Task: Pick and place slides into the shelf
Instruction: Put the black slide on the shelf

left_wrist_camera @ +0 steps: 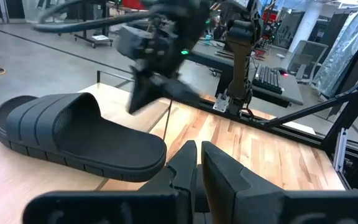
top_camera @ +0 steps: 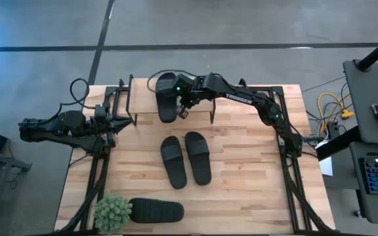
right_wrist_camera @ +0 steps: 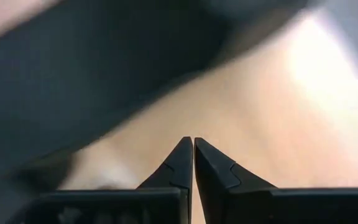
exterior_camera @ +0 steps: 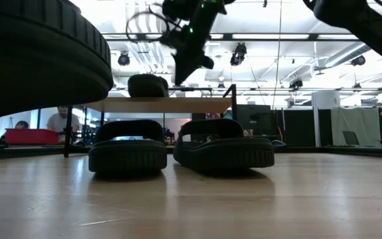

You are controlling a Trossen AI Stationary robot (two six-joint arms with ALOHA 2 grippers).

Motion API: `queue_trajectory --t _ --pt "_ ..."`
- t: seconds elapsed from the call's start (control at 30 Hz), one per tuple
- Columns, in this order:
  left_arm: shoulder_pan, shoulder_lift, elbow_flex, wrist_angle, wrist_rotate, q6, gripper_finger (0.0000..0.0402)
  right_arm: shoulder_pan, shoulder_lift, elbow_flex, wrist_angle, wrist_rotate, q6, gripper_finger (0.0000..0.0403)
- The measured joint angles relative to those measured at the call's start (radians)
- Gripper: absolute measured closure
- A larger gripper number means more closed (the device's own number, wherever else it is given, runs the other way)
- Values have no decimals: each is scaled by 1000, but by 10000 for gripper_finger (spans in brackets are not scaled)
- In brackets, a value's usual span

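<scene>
One black slide (top_camera: 167,97) lies sole-down on the light wood shelf (top_camera: 199,113), toward its left end; in the low view it is the dark hump (exterior_camera: 148,85) on the shelf's board (exterior_camera: 178,104). My right gripper (top_camera: 184,108) hangs shut just above the board, right of that slide, pointing down (exterior_camera: 180,78) and touching nothing. Two more slides (top_camera: 174,161) (top_camera: 198,157) lie side by side mid-table. Another slide (top_camera: 156,211) lies at the near edge. My left gripper (left_wrist_camera: 197,147) is shut and waits at the table's left, beside the shelf's left end.
A small green potted plant (top_camera: 113,212) stands at the near left corner, touching the near slide's end. The shelf's black legs (top_camera: 131,98) rise at its ends. Bare tabletop lies right of the middle pair (top_camera: 254,170). People show far off in the room (exterior_camera: 60,121).
</scene>
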Motion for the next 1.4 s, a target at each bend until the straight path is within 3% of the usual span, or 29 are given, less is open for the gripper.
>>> queue_trajectory --t 0.1,0.2,0.77,1.03,1.4 --pt "0 0 0 0 0 1 391 23 -5 0 -9 -113 23 394" --pt "0 0 0 -1 0 1 391 50 -5 -3 -9 -152 29 394" --pt "0 -1 0 0 1 1 391 91 -1 -14 7 -149 57 394" --pt "0 0 0 0 1 1 391 91 0 -87 97 -151 50 394" --pt "0 0 0 3 0 -1 391 85 0 -90 179 -119 50 394"
